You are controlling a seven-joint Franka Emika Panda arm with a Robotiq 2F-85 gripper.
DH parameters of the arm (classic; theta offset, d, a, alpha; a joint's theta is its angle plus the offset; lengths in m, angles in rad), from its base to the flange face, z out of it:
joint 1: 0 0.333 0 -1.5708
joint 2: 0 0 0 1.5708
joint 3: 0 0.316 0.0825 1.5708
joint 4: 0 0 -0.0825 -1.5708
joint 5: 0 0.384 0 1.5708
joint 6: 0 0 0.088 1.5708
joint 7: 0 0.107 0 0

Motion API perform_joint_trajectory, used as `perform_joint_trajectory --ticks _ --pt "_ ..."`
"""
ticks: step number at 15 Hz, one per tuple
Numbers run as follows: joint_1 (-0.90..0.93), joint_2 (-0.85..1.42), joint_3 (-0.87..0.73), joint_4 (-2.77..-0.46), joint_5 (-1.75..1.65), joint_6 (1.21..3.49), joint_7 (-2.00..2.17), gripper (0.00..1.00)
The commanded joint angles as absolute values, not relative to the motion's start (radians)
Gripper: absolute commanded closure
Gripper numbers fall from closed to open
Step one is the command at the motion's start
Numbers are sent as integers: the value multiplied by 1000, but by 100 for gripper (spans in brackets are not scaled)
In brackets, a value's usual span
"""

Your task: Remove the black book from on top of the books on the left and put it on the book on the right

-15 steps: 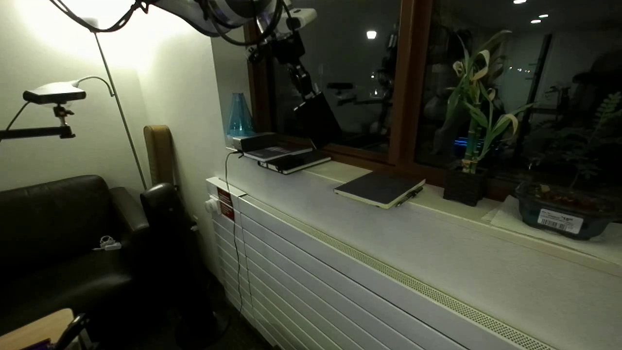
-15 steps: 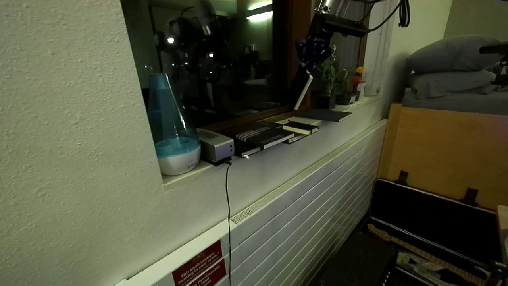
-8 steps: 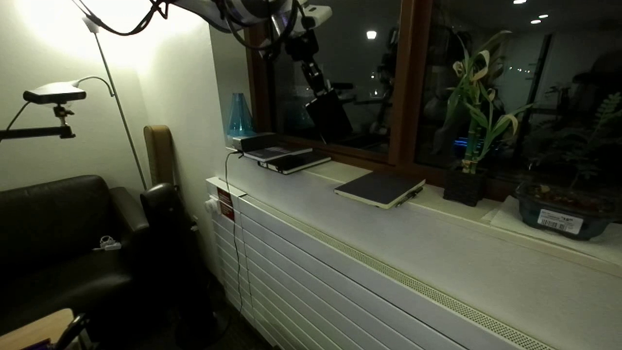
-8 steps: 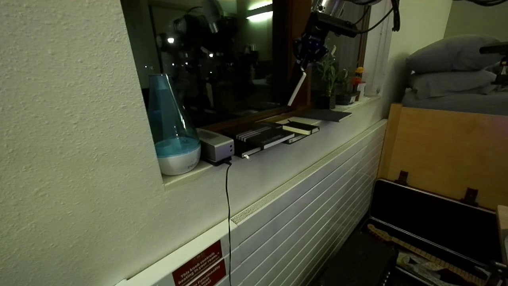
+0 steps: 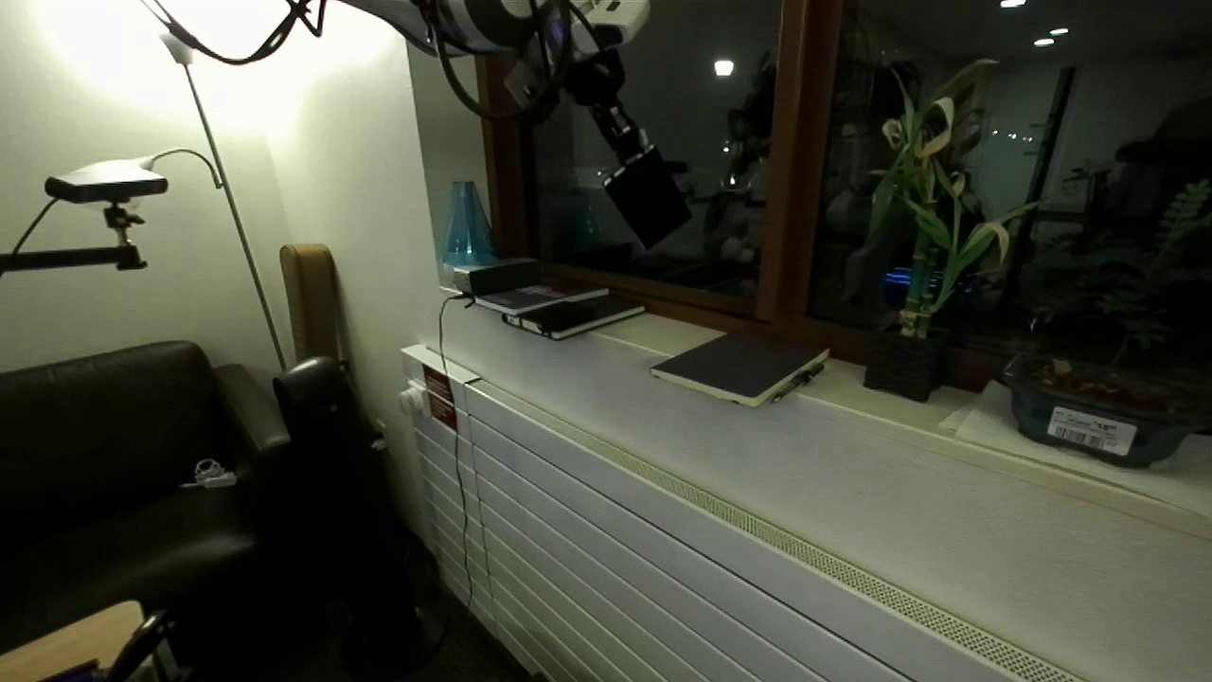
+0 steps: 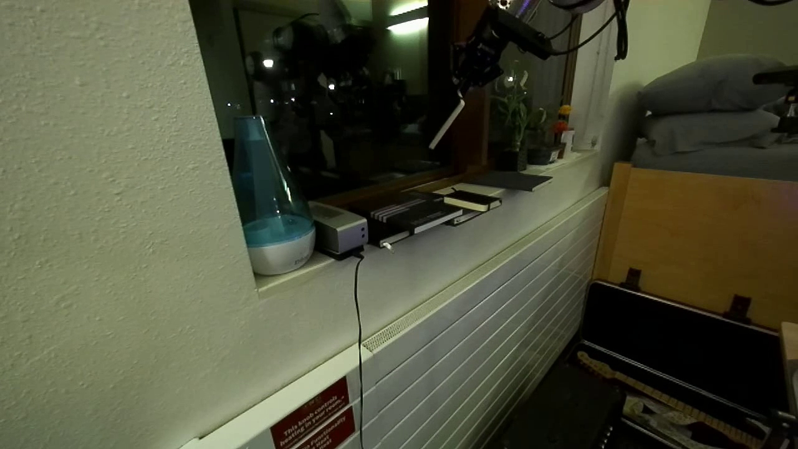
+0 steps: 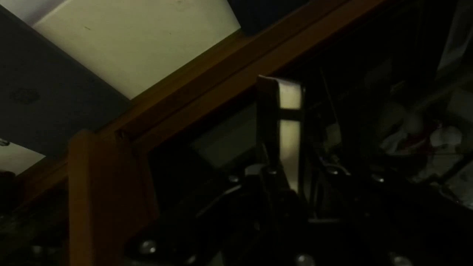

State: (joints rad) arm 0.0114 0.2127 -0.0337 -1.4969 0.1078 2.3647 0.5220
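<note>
Black gripper [image 5: 630,145], jaws tight on a tilted black book [image 5: 650,199] above the cream windowsill [image 5: 655,333]; leafy green potted plant [image 5: 920,275] beside a dark-grey notebook [image 5: 743,366].

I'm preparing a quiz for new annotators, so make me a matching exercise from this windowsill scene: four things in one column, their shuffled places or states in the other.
Things
1. Flat black book with pale page edges
2. Dark grey book with cream page edges
3. Translucent blue cone-shaped vessel with white base
4. Tall green-stalked leafy plant

Places or states
A. Beside a grey box
B. Lying flat, a dark pen along one edge
C. In a dark square pot
D. Held tilted in the air by the black gripper

Pairs: 1-D; 2-B; 3-A; 4-C
</note>
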Motion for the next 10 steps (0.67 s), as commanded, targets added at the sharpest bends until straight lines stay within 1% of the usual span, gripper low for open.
perform_joint_trajectory --ticks 1,10 --pt "-20 188 -36 -1564 202 2425 467 96" --pt "-47 225 -89 -1619 266 2428 595 96"
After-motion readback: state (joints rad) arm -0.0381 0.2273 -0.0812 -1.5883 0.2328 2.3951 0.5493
